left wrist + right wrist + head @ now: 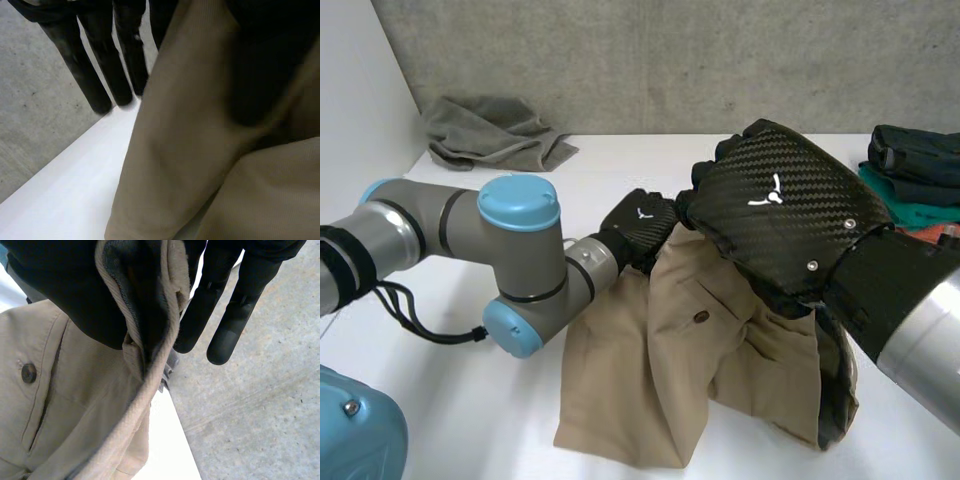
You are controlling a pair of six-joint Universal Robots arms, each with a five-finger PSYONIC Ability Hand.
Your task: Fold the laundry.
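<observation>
Tan trousers [650, 370] with a buttoned back pocket [28, 373] hang from my right hand, and their lower end rests on the white table [450, 400]. My right hand [790, 200] is shut on the waistband [150, 340], which is pinched near the palm while two fingers [200, 315] stick out straight past it. My left hand [638, 225] is at the cloth's side, well below the right hand. Its fingers [100, 70] reach out straight next to the tan cloth [190, 150], and its thumb [260, 75] presses on the fabric.
A crumpled grey cloth [490, 130] lies at the back left by the wall. A stack of dark and teal clothes [915, 170] sits at the right edge. The left arm's elbow [520, 260] hangs low over the table's left side.
</observation>
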